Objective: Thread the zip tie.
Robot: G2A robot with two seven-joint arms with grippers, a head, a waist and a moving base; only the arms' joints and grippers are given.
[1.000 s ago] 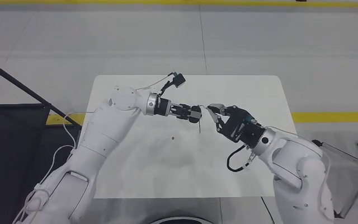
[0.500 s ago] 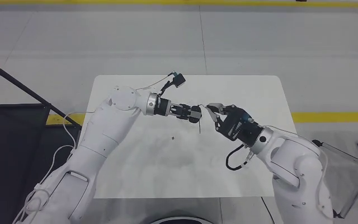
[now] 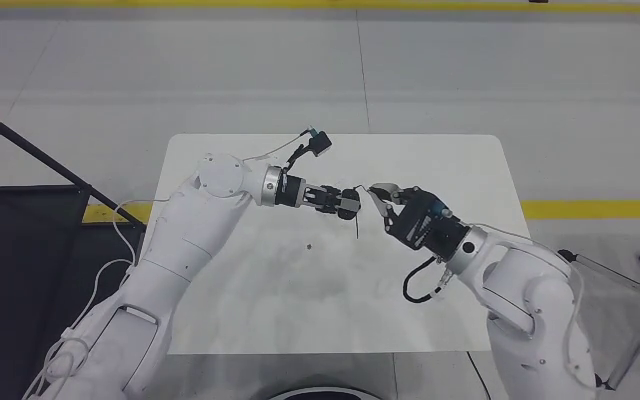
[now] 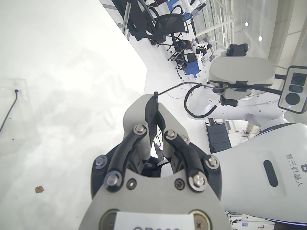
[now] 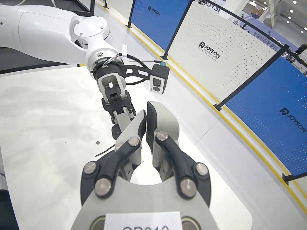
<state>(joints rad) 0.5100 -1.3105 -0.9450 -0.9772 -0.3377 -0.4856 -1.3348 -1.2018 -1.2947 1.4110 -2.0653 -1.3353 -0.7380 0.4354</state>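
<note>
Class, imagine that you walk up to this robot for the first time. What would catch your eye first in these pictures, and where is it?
The eye goes first to the left end effector and the right end effector, which meet almost tip to tip above the middle of the white table. Both are pinched shut on a thin black zip tie. Its loose tail hangs down toward the tabletop below the left one.

Up top, looking straight down on the table [image 3: 470, 160]. At each wrist, peering close along the left gripper [image 4: 155, 102] and right gripper [image 5: 146, 113], facing one another; sharing mid-table, probably the same speck [image 4: 39, 189].
</note>
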